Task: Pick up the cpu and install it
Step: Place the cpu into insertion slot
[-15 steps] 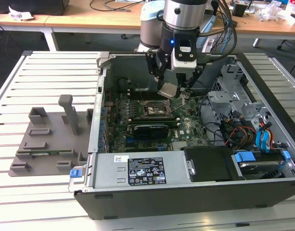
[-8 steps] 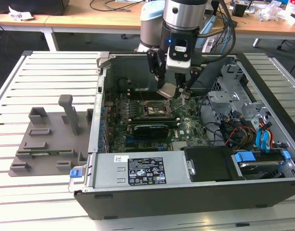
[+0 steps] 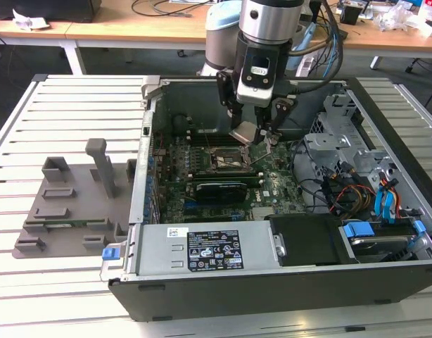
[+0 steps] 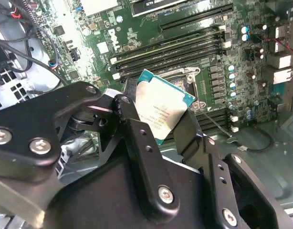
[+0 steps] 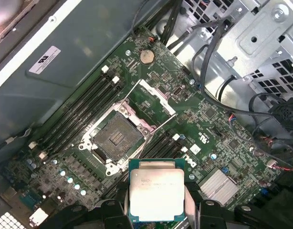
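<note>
White slatted tabletop [image 3: 68, 105] runs under everything, and over it hangs the single cpu [image 3: 245, 132], held in the air inside the one open computer case [image 3: 272, 285]. It is square, so no side reads as longer. It sits tilted in the exterior view, and in the first wrist view its silver top [image 5: 156, 195] faces the camera. The gripper [image 3: 255, 135] has its two jaws clenched on opposite edges of the chip. Just below and beside it lies one black socket [image 5: 115, 136], its metal frame swung open, on the green motherboard [image 5: 218, 129]. One grey fixture plate [image 3: 61, 211] rests on the tabletop, outside the case on the exterior view's left.
</note>
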`<state>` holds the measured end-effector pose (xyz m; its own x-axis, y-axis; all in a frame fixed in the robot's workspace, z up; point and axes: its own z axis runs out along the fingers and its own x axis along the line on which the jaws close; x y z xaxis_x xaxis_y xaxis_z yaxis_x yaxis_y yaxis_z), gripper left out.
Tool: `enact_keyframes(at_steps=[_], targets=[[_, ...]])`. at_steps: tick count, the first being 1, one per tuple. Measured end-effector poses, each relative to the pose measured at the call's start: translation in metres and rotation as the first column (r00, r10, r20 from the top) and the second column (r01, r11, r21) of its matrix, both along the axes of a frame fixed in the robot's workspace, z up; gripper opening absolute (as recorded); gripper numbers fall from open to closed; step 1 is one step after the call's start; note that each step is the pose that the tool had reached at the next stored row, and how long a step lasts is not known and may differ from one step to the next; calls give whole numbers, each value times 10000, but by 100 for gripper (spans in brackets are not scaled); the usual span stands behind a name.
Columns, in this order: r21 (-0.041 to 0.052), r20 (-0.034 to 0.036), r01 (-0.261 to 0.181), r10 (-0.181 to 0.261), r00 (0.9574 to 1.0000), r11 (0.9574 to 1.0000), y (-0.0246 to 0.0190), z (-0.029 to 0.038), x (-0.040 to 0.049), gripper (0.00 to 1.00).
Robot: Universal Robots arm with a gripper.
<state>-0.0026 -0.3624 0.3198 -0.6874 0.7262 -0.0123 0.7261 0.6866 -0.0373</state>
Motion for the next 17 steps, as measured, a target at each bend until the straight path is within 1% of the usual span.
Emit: enact_keyframes(at_steps=[2, 4, 8, 10, 11, 14, 17], targets=[[-2, 0, 289, -289, 9996, 9996, 0, 0, 0, 55], [-3, 0, 443, -443, 9990, 9990, 0, 0, 0, 55], [-7, 0, 875, -875, 9962, 9962, 0, 0, 0, 55], [-10, 1, 1202, -1202, 9928, 9928, 0, 0, 0, 55], [-12, 1, 1390, -1390, 9903, 9903, 0, 0, 0, 55], [-13, 1, 1672, -1672, 9859, 9859, 0, 0, 0, 55], [-19, 2, 2162, -2162, 9763, 9763, 0, 0, 0, 55]])
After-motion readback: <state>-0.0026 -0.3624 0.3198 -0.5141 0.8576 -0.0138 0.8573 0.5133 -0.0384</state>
